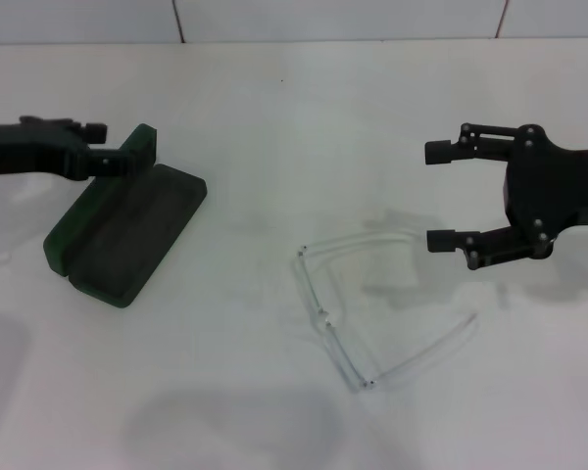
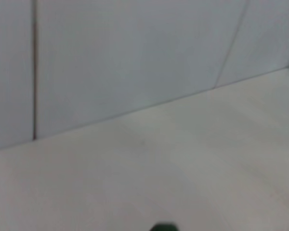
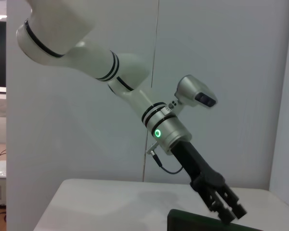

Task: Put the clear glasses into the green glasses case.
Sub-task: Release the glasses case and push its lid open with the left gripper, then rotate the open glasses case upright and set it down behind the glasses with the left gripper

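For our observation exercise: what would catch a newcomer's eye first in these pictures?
The green glasses case lies open on the table's left, with the left claw at its raised lid. The clear glasses lie unfolded mid-table, almost invisible. The right claw hovers open just right of them.

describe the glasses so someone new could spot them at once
On the white table, look right of the open green glasses case, in front of the open right gripper. The clear glasses lie there, temples unfolded: colourless and see-through, unlike the dark case.
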Available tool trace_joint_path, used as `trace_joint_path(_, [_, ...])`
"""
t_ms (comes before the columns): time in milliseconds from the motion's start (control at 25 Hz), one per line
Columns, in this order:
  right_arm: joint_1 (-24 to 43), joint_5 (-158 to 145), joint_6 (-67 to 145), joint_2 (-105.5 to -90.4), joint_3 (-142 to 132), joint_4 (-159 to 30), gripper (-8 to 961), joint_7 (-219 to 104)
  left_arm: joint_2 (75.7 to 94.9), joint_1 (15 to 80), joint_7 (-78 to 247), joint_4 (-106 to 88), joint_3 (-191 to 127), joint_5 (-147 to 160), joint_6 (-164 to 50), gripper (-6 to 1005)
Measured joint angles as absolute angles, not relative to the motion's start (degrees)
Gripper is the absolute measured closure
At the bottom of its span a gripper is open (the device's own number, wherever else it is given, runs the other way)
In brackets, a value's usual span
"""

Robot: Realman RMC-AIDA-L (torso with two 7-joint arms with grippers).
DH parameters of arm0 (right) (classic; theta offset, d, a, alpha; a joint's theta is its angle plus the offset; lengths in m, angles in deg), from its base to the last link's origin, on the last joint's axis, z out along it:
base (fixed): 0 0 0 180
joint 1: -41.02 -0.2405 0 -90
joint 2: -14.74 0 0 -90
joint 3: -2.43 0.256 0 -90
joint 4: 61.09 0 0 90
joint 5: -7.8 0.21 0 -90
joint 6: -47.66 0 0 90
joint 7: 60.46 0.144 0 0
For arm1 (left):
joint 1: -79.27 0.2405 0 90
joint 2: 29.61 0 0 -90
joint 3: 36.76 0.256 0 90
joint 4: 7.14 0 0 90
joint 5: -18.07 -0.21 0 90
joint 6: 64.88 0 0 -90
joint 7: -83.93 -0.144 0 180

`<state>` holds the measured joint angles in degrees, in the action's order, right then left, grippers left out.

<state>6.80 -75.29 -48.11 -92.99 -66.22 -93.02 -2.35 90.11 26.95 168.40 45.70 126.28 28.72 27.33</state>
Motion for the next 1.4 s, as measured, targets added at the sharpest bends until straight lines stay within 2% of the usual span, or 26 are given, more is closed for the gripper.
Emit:
trace_joint_path(720, [6.9,-76.6,-47.8,-93.83,-66.2,-94.6,79,-2.4,89.83,26.6,169.7,41.2,126.3,22.1,20.2,201])
trace_joint_path(840, [6.9,-76.6,-47.8,-93.82,-66.3,-94.6,79,-2.6,89.78,26.6,169.0,41.2,126.3,22.2,20.1,401])
trace_joint_path(1000, [6.9,-77.1,-47.8,-94.06,-66.4,-94.6,79,-3.2,89.82,26.6,166.0,41.1,126.3,22.4,19.7,536])
trace_joint_path(1280, [7.2,-82.0,-48.1,-95.66,-66.3,-96.6,79,-3.4,89.72,25.5,163.1,41.1,126.3,23.2,18.7,794])
trace_joint_path(1400, [7.3,-82.6,-48.5,-96.29,-66.5,-96.8,79,-4.1,89.7,24.2,158.0,40.1,126.3,24.2,18.6,781])
